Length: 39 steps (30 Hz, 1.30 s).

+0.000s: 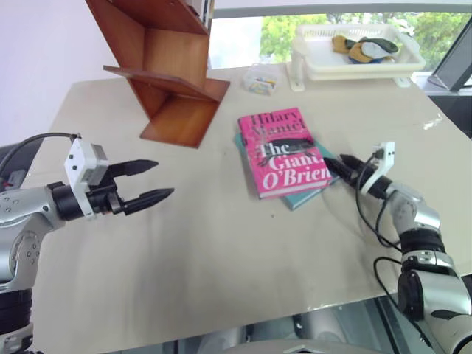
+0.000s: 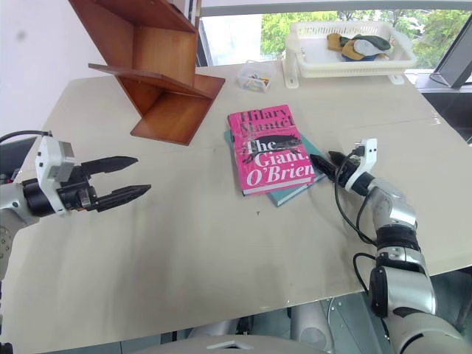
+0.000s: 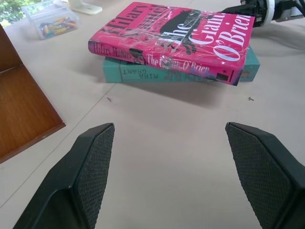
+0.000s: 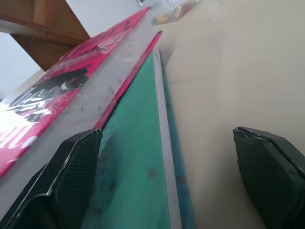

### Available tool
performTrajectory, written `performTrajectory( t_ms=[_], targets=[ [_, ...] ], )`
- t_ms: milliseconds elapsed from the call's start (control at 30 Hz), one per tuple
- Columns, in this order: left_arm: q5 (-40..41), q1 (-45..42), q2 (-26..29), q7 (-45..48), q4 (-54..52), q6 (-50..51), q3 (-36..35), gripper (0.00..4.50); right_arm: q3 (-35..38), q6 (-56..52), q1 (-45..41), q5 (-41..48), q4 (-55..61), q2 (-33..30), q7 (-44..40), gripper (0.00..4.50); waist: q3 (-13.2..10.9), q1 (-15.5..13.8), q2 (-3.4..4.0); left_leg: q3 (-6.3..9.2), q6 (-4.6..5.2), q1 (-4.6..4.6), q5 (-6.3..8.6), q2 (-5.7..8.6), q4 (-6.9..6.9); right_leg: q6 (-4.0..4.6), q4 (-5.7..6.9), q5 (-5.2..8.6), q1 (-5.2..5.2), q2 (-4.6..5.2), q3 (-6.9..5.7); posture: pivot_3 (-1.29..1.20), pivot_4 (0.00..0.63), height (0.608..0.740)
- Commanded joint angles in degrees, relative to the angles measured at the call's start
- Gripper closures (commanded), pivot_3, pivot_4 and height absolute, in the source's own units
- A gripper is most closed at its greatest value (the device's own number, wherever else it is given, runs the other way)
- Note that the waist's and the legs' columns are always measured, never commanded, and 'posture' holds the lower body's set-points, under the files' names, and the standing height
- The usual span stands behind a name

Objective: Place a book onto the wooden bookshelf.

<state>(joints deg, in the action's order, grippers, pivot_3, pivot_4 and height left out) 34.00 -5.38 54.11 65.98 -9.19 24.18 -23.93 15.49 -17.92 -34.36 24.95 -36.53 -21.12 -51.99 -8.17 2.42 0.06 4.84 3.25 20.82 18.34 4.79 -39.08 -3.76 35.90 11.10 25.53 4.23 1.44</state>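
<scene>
Pink book [image 1: 282, 151] atop 1 teal book [image 3: 181, 72], 2 total.

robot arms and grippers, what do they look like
Both arms are silver-grey metal with black joints and loose black cables. Each ends in a white block carrying two black, tapered fingers with textured pads: left gripper, right gripper.

Bright daylight from the window [image 1: 243, 37]; glare on the book [image 3: 190, 33] cover.
</scene>
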Motion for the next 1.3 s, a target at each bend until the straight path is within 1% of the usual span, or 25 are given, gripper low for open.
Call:
performTrajectory(
  t_ms=[33,133,233,333,433,567,800,1033,1300],
  targets=[
    [-0.4,-1.5,0.5,-0.2,0.1,-1.3,0.1,0.58,-1.5,-3.4,1.9,2.6,4.8,-0.8,-5.4,0.0,0.0,0.0,0.0,0.0,0.0,0.0,0.0,0.0,0.0,0.0,0.0,0.0,0.0,0.0,-0.01,0.0,0.15,0.74],
    [-0.6,-2.1,0.7,0.0,0.6,-1.3,0.3,0.58,-2.1,-4.4,2.5,3.8,4.6,-1.4,-10.2,0.0,0.0,0.0,0.0,0.0,0.0,-0.01,0.0,0.0,0.0,0.0,0.0,0.0,0.0,0.0,0.0,0.0,0.15,0.74],
    [-1.0,-2.5,1.1,0.3,1.2,-1.5,0.5,0.58,-2.6,-2.9,1.9,4.0,1.7,-2.3,-16.3,0.0,0.0,0.0,0.0,0.0,0.0,0.0,0.0,0.0,0.0,0.0,0.0,0.0,0.0,0.0,0.0,0.0,0.15,0.74],
    [-1.0,-3.0,1.4,0.4,1.5,-1.4,0.5,0.58,-2.7,-0.8,0.0,3.3,-2.3,-2.9,-20.0,0.0,0.0,0.0,0.0,0.0,0.0,0.0,0.0,0.0,0.0,0.0,0.0,0.0,0.0,0.0,0.0,0.0,0.15,0.74],
    [-1.1,-3.0,1.8,0.6,1.5,-1.2,0.2,0.58,-2.6,1.5,-2.4,2.6,-6.8,-3.0,-21.8,0.0,0.0,0.1,0.0,-0.01,0.0,-0.01,0.0,0.0,0.0,0.0,0.0,0.0,0.0,0.0,0.0,0.0,0.15,0.74],
    [-1.0,-3.1,2.3,0.6,1.5,-0.9,-0.3,0.58,-4.8,6.3,-4.6,-0.8,-12.4,-3.0,-23.7,0.0,0.0,0.1,0.0,-0.01,0.0,-0.01,0.0,-0.01,0.0,0.0,0.0,0.0,0.0,0.02,0.0,0.0,0.15,0.74],
    [-0.9,-2.1,2.7,0.1,0.6,-0.6,-1.0,0.58,-8.2,13.3,-6.5,-5.7,-18.4,-2.0,-27.7,0.0,0.0,0.2,-0.01,-0.02,0.0,-0.02,0.0,-0.01,0.0,0.0,0.0,0.0,0.0,0.03,0.01,0.0,0.15,0.74],
    [-0.7,-1.8,3.1,-0.3,0.3,-0.3,-1.4,0.58,-12.4,18.9,-7.1,-10.3,-19.6,-1.5,-31.7,0.0,0.0,0.3,-0.02,-0.02,-0.01,-0.04,0.0,-0.03,0.0,0.0,0.0,0.0,-0.01,0.03,0.01,0.0,0.15,0.74],
    [-0.8,-1.4,2.8,-0.6,-0.2,-0.2,-1.5,0.58,-15.1,19.3,-6.8,-11.0,-16.7,-1.1,-35.7,0.0,0.0,0.2,-0.03,-0.01,-0.01,-0.05,0.0,-0.03,-0.01,0.01,0.0,0.0,-0.01,0.02,0.01,0.0,0.15,0.74]
  ],
)
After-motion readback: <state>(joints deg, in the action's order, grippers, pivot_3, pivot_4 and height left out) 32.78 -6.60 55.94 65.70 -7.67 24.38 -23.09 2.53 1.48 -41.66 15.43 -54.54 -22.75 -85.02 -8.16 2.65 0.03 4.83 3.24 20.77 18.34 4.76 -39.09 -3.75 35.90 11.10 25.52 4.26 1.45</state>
